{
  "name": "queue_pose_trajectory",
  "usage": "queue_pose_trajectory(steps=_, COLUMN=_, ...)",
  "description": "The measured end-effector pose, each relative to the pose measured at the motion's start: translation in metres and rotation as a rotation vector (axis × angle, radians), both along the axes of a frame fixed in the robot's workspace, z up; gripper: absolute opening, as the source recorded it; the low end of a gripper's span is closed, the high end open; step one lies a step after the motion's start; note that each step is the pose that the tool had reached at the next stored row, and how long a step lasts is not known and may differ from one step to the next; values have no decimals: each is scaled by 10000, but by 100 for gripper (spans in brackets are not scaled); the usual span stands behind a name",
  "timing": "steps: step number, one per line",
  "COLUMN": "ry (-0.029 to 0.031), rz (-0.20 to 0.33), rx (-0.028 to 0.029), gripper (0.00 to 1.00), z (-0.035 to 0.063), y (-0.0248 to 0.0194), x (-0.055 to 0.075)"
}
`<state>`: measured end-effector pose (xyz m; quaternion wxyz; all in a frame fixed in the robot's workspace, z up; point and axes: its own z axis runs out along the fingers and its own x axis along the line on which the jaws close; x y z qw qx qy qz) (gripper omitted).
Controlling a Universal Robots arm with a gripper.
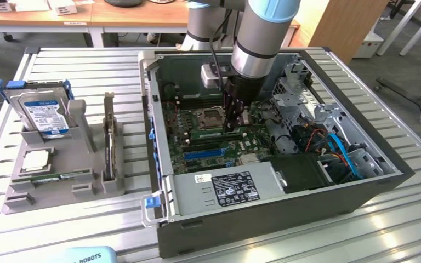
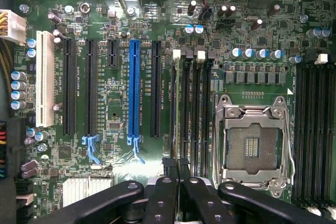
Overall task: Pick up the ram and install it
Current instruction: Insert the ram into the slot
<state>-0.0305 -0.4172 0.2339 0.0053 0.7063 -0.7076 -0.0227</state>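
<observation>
My gripper [image 1: 231, 129] is down inside the open computer case [image 1: 386, 181], over the motherboard beside the empty processor socket [image 2: 252, 140]. In the wrist view the gripper [image 2: 176, 165] is shut, its fingertips [image 2: 167, 164] close together over one end of the memory slot nearest the long blue slot [image 2: 134, 98]. A narrow green strip that looks like the ram [image 1: 203, 133] stands along that slot in the exterior view, running from the gripper towards that view's left. Whether the fingertips still pinch it I cannot tell. Edge-on in the wrist view, it shows as a thin line [image 2: 173, 108].
A grey fixture [image 1: 20, 203] stands at the exterior view's left of the case. It carries a hard drive [image 1: 44, 112], a square silver chip [image 1: 37, 159], an upright dark card [image 1: 109, 142] and a flat green strip [image 1: 57, 176]. Drive bays and cables crowd the case's right side.
</observation>
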Motion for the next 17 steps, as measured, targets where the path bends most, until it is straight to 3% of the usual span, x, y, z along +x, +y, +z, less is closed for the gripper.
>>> queue_pose_trajectory(steps=17, ry=-1, rz=0, rx=1, gripper=12, z=-16, y=-8, x=0)
